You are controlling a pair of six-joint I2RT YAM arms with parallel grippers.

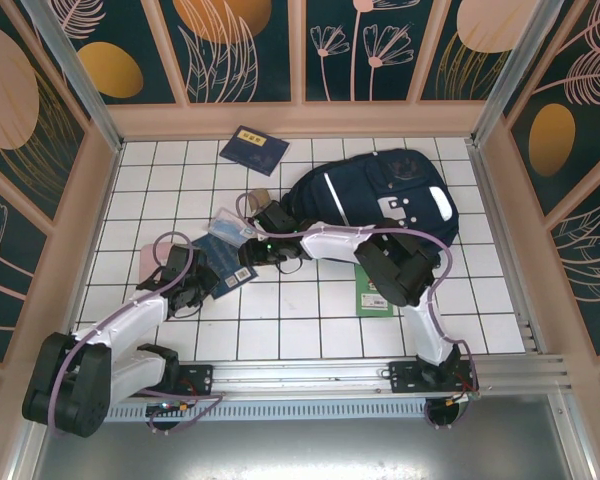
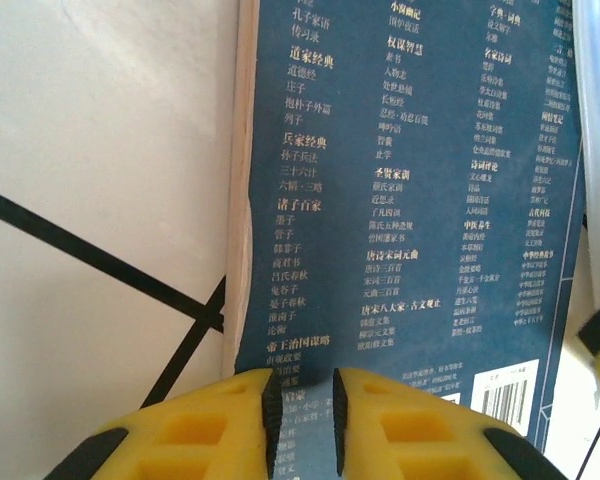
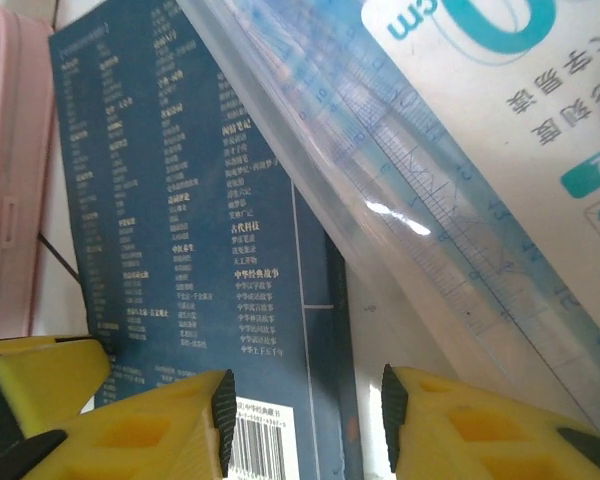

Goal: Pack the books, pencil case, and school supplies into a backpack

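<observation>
From above, my left fingers [image 1: 203, 278] reach in from the near left and sit at the near-left edge of the navy book [image 1: 222, 266]. The book lies flat on the white tiled counter [image 1: 310, 330], left of centre. My right fingers [image 1: 248, 252] come across from the right and meet the same book on its far-right side. They are just beside the clear packet [image 1: 225, 225], which overlaps the book's far edge. The pink case [image 1: 150, 262] lies just left of the book. The backpack [image 1: 380, 195] rests at the far right, well apart from my left fingers but close beside my right ones. The green booklet [image 1: 373, 295] lies in front of it, partly under my right arm. The labelled book [image 1: 252, 150] lies alone by the far wall.

At my left wrist, the navy book's back cover, printed in pale columns, runs away from my left fingers. Its near end sits right at my fingertips, and blue cover shows in the narrow slit between the pads. I cannot tell whether they pinch it or only hover over it. Bare counter lies to the book's left.

At my right wrist, my right fingers stand well apart, released, gripping nothing. The book's corner with the barcode [image 3: 255, 450] lies by the left pad and reaches partway into the gap, with bare counter beyond it. The clear packet slants across above the right finger and over the book's far corner, with a ruler [image 3: 460, 270] inside it. The pink case lies just beside the book's left edge.
</observation>
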